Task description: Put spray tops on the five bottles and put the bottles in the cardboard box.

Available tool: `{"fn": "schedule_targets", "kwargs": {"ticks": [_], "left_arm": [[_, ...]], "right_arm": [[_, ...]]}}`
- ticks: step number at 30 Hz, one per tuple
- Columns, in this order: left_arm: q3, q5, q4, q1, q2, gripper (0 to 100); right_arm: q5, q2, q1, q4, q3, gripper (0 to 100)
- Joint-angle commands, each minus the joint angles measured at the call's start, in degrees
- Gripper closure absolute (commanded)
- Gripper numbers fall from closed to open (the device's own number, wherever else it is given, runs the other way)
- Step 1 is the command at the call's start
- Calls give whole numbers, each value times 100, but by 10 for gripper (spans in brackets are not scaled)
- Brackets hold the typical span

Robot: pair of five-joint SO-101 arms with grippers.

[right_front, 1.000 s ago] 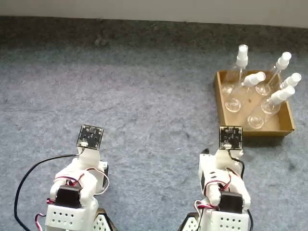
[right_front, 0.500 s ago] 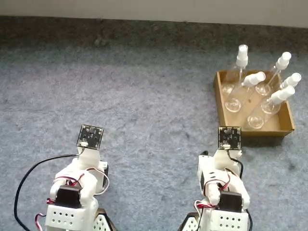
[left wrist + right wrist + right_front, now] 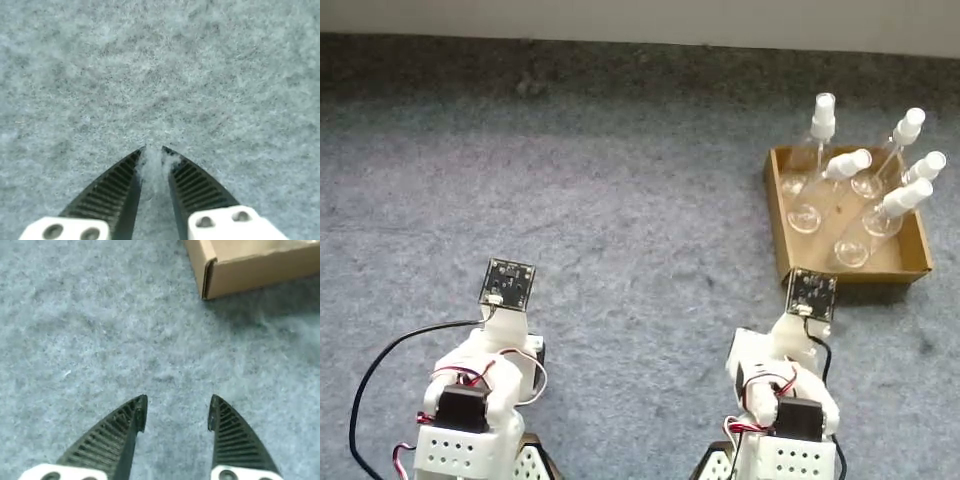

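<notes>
The cardboard box (image 3: 778, 215) sits at the right of the grey carpet, and several clear bottles stand in it, each with a white spray top, such as one bottle (image 3: 821, 122) at the back and another bottle (image 3: 903, 199) near the front. A corner of the box (image 3: 235, 271) lies just ahead of my right gripper (image 3: 177, 407), which is open over bare carpet with nothing between its fingers. My left gripper (image 3: 153, 149) is shut and empty over carpet, far to the left of the box.
The left arm (image 3: 507, 285) and right arm (image 3: 811, 293) stand at the near edge of the carpet, wrist cameras on top. A darker strip of carpet (image 3: 620, 65) runs along the far side. Open carpet lies between the arms and left of the box.
The right arm has swung a little to the right, toward the box's near corner. The left arm, box and bottles have not moved.
</notes>
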Motion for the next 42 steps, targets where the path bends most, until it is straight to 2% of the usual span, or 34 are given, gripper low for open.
{"fn": "schedule_targets", "kwargs": {"ticks": [1,6,8,12,18,31,39,42], "left_arm": [[110,53,-9,-171,-31,994],[110,70,-18,-629,-31,994],[110,114,-18,-655,-31,994],[110,589,-18,-673,-31,994],[110,255,18,-646,-31,994],[110,255,18,-673,-31,994],[110,246,18,-673,-31,994],[110,246,18,-673,-31,994]], "right_arm": [[-70,-31,-233,163,804,828],[-53,-31,-277,163,804,829],[246,-31,-312,171,804,829],[484,-31,-330,171,804,829],[527,-31,-338,171,804,829],[527,-31,-338,171,804,834],[527,-31,-338,171,804,985],[527,-31,-338,171,804,991]]}}
